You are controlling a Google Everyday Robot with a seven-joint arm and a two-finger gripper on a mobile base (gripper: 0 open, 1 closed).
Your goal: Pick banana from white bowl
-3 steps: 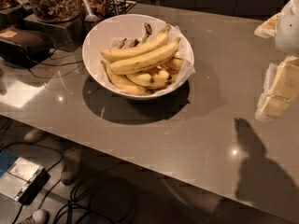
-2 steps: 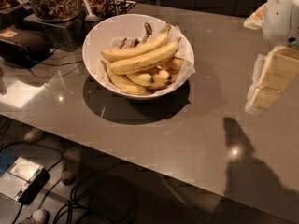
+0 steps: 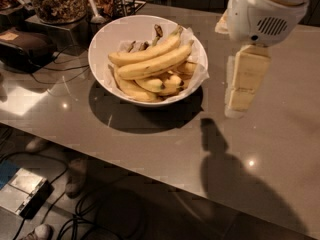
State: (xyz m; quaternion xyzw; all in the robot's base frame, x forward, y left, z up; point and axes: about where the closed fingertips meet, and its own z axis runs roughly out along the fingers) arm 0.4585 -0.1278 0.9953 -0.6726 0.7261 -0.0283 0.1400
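One gripper [image 3: 239,106] hangs above the table [image 3: 150,144], at 3 o'clock from the white bowl [image 3: 107,39]; it is open. The banana [image 3: 155,64] lies inside the bowl, atop shorter bananas [image 3: 162,83].

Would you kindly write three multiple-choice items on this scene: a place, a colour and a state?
1. Where is the tool?
A) above the table, right of the bowl in the picture
B) inside the bowl
C) under the table

2. What colour is the bowl?
A) blue
B) red
C) white

3. Where is the long plain-yellow banana?
A) held by the tool
B) lying in the bowl
C) on the floor

Answers:
1 A: it hangs beside the bowl, over the table.
2 C: rim and wall are white.
3 B: it rests on the other bananas.
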